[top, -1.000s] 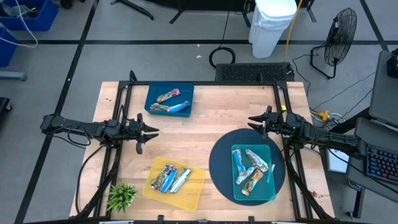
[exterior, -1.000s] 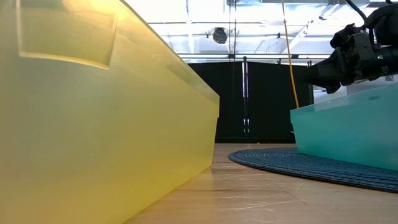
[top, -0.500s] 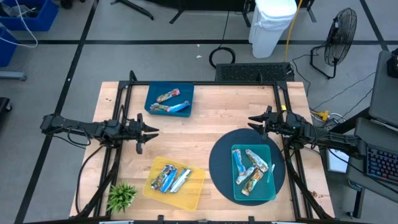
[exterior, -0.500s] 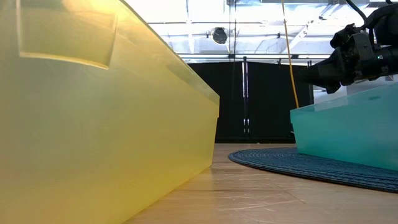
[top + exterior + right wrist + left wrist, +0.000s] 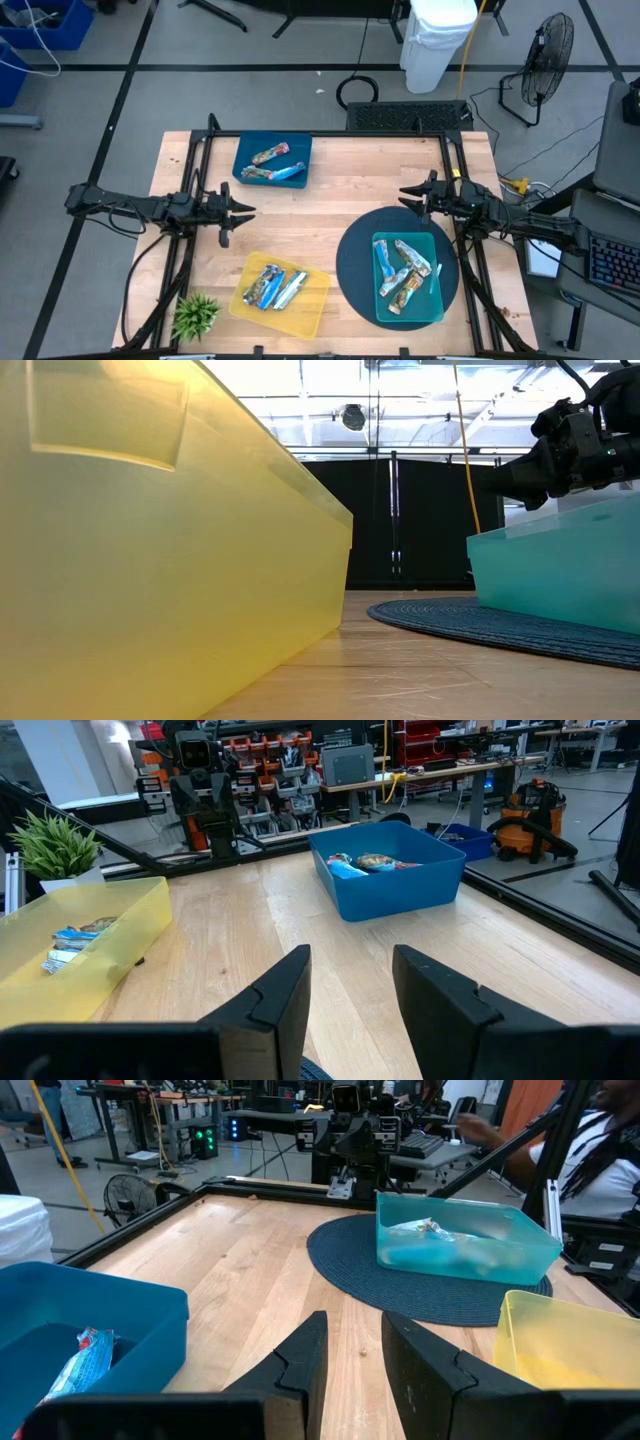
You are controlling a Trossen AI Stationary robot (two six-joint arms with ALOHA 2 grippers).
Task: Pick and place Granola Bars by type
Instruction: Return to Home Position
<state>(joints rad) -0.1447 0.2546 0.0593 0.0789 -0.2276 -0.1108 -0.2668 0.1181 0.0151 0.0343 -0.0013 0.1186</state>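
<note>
Granola bars lie in three trays. The blue tray [image 5: 272, 160] at the far side holds multicoloured bars [image 5: 266, 156] and a blue one [image 5: 291, 172]. The yellow tray [image 5: 318, 300] near the front holds blue-silver bars [image 5: 272, 288]. The teal tray [image 5: 432, 300], on a round dark mat [image 5: 350, 265], holds several mixed bars [image 5: 403, 270]. My left gripper [image 5: 246, 210] hovers level at the table's left side and is open. My right gripper [image 5: 405, 195] hovers level at the right side, beyond the mat, also open. Nothing is between either pair of fingers [image 5: 300, 1365] [image 5: 280, 995].
A small green plant [image 5: 195, 315] stands at the near left corner. Bare wood lies in the table's middle [image 5: 330, 200]. Black frame rails [image 5: 200, 150] run along the table's sides. In the left wrist view, a person [image 5: 600, 1140] sits beyond the table.
</note>
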